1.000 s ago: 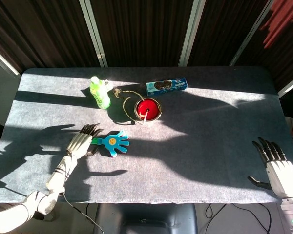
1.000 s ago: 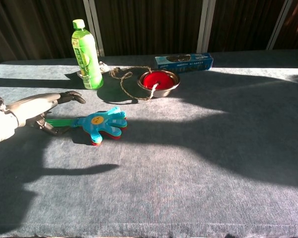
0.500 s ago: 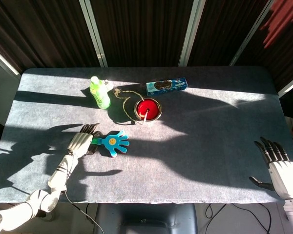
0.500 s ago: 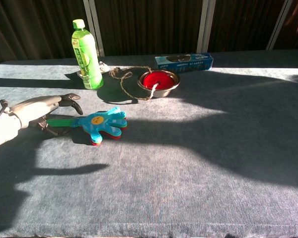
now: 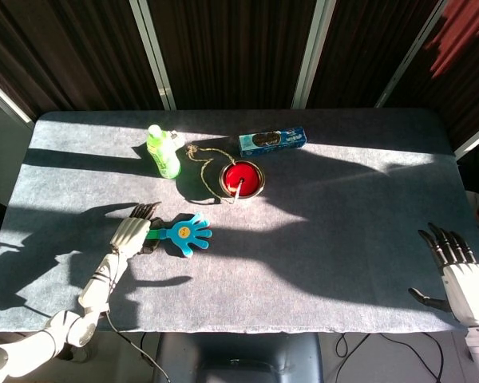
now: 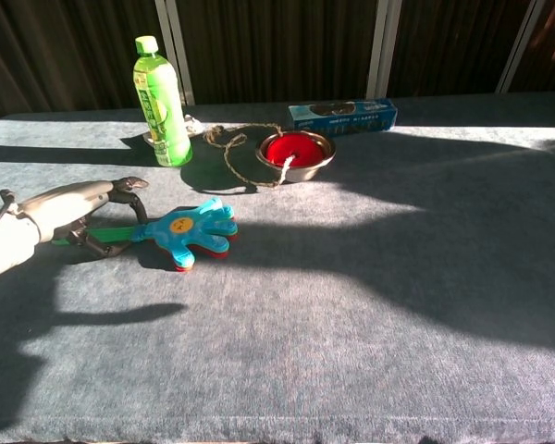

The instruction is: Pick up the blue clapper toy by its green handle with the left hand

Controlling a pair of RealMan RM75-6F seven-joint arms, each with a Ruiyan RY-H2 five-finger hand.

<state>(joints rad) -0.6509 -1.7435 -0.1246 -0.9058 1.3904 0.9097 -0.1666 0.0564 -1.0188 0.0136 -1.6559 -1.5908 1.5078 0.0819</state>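
Observation:
The blue clapper toy (image 5: 188, 232) (image 6: 191, 228), shaped like a hand, lies on the grey table (image 5: 343, 239) at the front left. Its green handle (image 6: 120, 233) points left into my left hand (image 5: 131, 233) (image 6: 72, 207). The fingers curl over the handle from above and the thumb closes under it, so the hand grips it. The toy still rests on the table. My right hand (image 5: 457, 270) hovers at the table's front right edge with its fingers spread and nothing in it; the chest view does not show it.
A green bottle (image 5: 163, 150) (image 6: 162, 100) stands behind the toy. To its right a red bowl (image 5: 242, 178) (image 6: 296, 151) has a string (image 6: 229, 146) trailing from it. A blue box (image 5: 272, 140) (image 6: 342, 114) lies further back.
My left hand's fingers have curled down around the green handle. The toy has swung a little, its handle end now poking out left of the hand. The right hand stayed where it was.

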